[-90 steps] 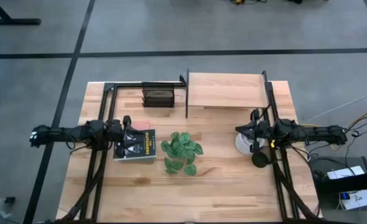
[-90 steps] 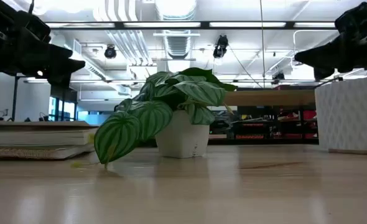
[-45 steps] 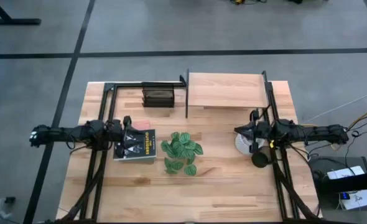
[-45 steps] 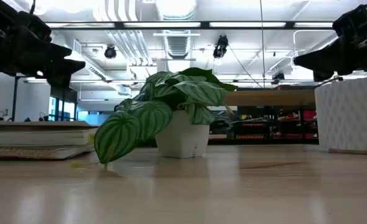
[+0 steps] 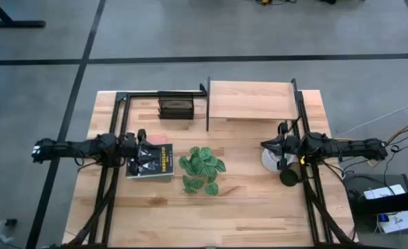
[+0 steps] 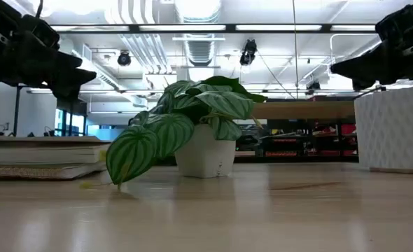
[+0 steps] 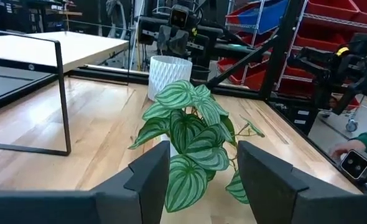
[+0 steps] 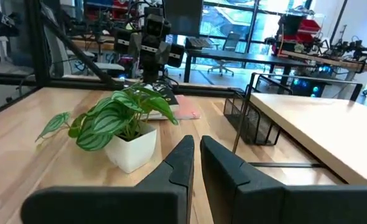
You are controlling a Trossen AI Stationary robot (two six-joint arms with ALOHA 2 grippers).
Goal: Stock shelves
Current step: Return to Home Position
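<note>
The shelves (image 5: 250, 100), a thin black frame with a pale board, stand at the table's far edge, right of centre. A potted plant with striped green leaves (image 5: 201, 168) stands in its white pot (image 6: 204, 155) on the table's middle. My left gripper (image 7: 202, 158) hovers open above a dark-covered book (image 5: 150, 160), its fingers pointing at the plant. My right gripper (image 8: 196, 155) is shut and hovers over a white ribbed vase (image 5: 270, 158), pointing toward the plant from the right.
A small dark slatted rack (image 5: 175, 107) sits at the far edge inside a black frame (image 5: 121, 104). A round black object (image 5: 289, 177) lies just near of the white vase. The near half of the tabletop (image 5: 211, 221) is bare wood.
</note>
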